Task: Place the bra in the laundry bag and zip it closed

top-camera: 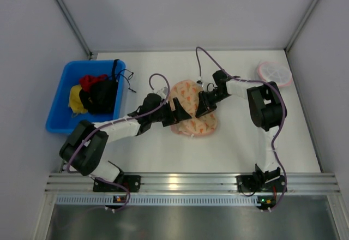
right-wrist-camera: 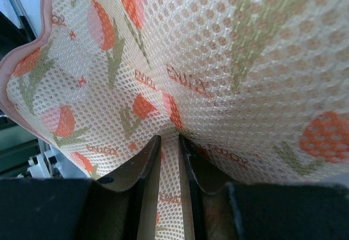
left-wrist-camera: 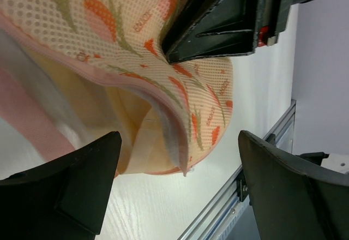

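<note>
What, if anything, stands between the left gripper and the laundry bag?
Nothing visible. The left gripper is open right at the edge of the laundry bag. The right gripper pinches the bag's upper layer farther in, not between them.

Clearance around the laundry bag (top-camera: 199,124).
Left gripper (top-camera: 172,111) and right gripper (top-camera: 201,109) crowd its middle; blue bin (top-camera: 57,112) walls the left; round white item at back right.

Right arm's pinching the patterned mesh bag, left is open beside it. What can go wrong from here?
1. The right gripper pinches only a small fold of the cream-peach printed mesh laundry bag; it may slip and the raised flap drop.
2. Plain tan soft fabric, likely the bra, sits right under the pink edge; the open left gripper may grab it too.
3. Both grippers are close together; they might collide.
</note>
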Available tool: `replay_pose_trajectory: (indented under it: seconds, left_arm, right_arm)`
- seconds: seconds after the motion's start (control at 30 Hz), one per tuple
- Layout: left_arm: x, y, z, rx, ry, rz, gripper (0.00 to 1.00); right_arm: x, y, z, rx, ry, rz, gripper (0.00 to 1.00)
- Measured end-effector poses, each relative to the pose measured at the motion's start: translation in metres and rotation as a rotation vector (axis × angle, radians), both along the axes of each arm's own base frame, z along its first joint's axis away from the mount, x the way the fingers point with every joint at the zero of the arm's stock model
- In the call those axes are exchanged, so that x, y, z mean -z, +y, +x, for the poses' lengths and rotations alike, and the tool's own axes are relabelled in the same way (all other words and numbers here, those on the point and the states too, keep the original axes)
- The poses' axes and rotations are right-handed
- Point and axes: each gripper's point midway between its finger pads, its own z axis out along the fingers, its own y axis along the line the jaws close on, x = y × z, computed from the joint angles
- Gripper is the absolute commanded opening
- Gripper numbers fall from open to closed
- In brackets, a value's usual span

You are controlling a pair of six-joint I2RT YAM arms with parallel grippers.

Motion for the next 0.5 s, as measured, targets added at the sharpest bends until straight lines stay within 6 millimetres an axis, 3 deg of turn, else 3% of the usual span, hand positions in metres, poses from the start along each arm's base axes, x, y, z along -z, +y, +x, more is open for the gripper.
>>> replay_pose_trajectory:
  seconds: [0.23, 0.5]
  left_arm:
    - [0.024, -0.005, 0.000, 0.012, 0.047, 0.046, 0.94]
    - [0.026, -0.020, 0.000, 0.041, 0.053, 0.017, 0.93]
  right_arm:
    - [-0.001, 0.001, -0.001, -0.002, 0.002, 0.006, 0.20]
    - [0.000, 0.000, -0.004, -0.004, 0.009, 0.011, 0.20]
